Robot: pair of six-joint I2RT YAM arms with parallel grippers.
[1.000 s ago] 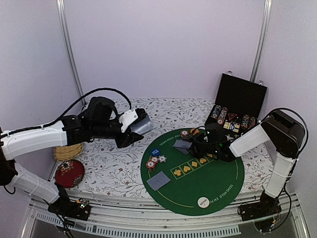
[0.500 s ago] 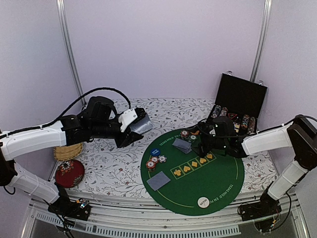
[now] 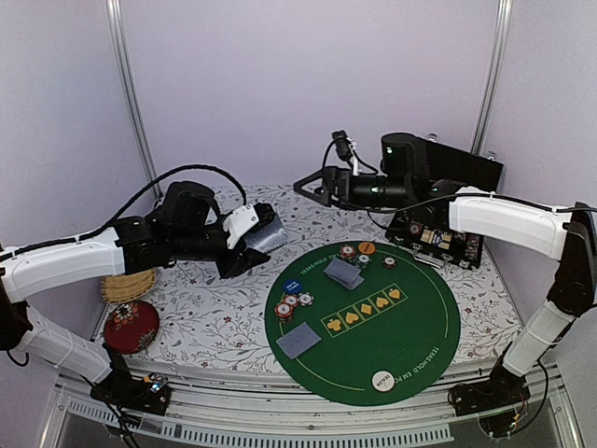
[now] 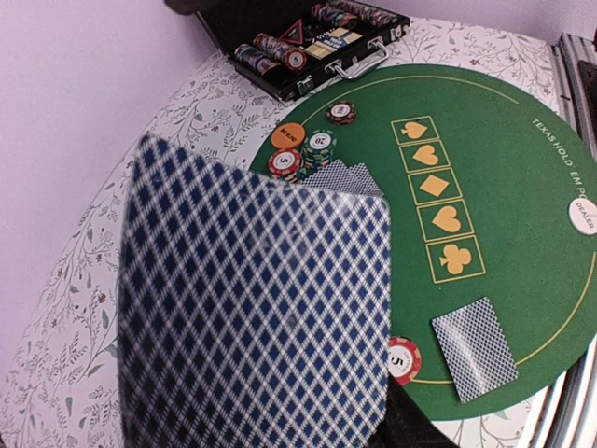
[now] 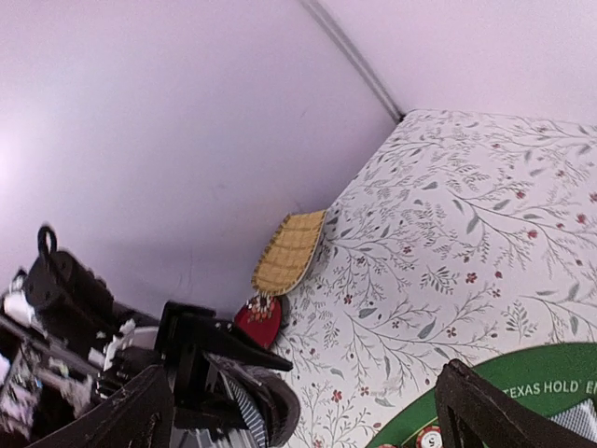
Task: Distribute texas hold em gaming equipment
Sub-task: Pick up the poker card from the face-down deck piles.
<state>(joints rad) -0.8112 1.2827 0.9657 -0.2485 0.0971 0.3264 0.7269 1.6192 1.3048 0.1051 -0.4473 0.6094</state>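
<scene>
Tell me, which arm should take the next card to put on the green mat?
The right arm, probably. The right gripper is open and empty, up high and pointing toward the left gripper. The left gripper is busy, shut on the cards, so it cannot peel one off itself.

A floral-cloth worktop [image 3: 205, 317] fills the view. At its 8 o'clock edge lies a round red cushion [image 3: 131, 326], with a woven straw basket [image 3: 131, 286] just beside it toward 9 o'clock. A black case [image 3: 478, 173] stands open at 2 o'clock.
</scene>
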